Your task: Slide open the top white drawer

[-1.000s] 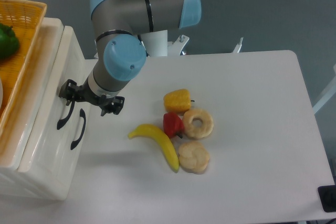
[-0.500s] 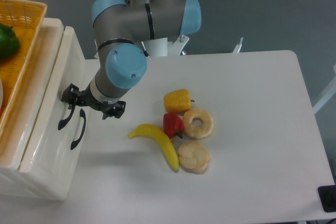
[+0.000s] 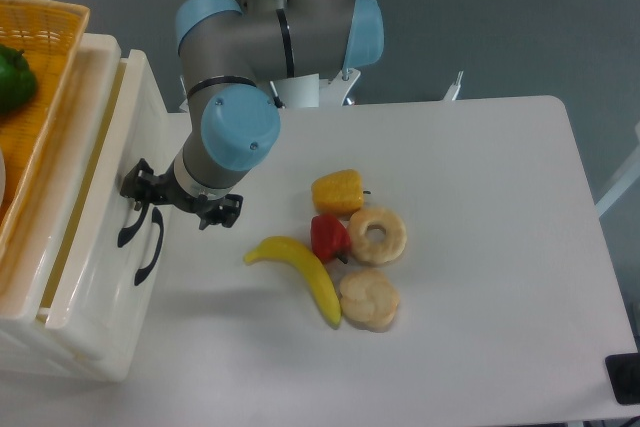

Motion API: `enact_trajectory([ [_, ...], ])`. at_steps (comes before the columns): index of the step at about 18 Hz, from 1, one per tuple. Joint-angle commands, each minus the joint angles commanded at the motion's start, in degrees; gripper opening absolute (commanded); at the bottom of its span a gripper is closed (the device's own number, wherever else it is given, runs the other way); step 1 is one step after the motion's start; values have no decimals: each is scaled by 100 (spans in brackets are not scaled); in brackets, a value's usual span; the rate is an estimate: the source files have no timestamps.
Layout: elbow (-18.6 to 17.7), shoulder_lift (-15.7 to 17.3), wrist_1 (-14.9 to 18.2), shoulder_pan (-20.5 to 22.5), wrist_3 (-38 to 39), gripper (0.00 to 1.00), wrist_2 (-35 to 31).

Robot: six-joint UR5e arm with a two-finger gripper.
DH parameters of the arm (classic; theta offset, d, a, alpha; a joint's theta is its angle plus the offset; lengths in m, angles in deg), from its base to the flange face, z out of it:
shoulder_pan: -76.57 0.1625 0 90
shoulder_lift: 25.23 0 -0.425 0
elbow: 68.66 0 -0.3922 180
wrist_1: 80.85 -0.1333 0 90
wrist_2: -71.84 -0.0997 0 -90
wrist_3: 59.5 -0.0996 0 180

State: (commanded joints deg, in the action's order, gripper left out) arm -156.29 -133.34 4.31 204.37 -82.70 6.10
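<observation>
The top white drawer (image 3: pixel 100 257) stands a little way out of the cream cabinet (image 3: pixel 60 347) at the left, with a narrow gap (image 3: pixel 92 182) showing along its upper edge. Its curved black handle (image 3: pixel 126 226) is at the drawer's middle. My gripper (image 3: pixel 142 193) is at the upper end of that handle, its black left finger (image 3: pixel 133 186) touching it. The blue-and-grey wrist leaves both fingers in view, and the jaws are wide open.
The lower drawer's handle (image 3: pixel 152 247) sits just right of the top one. An orange wicker basket (image 3: pixel 40 67) with a green item rests on the cabinet. A banana (image 3: pixel 300 272), red pepper (image 3: pixel 329 237), yellow pepper (image 3: pixel 337 192), doughnut (image 3: pixel 377 235) and bun (image 3: pixel 369 298) lie mid-table.
The top drawer has slid rightward out of the cabinet, opening a gap at its upper edge. My gripper and the handle have shifted slightly right with it.
</observation>
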Motion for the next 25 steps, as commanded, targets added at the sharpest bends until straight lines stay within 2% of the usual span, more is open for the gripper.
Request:
enact_trajectory([
  [25,-9,-26,-44,483,-414,100,-211],
])
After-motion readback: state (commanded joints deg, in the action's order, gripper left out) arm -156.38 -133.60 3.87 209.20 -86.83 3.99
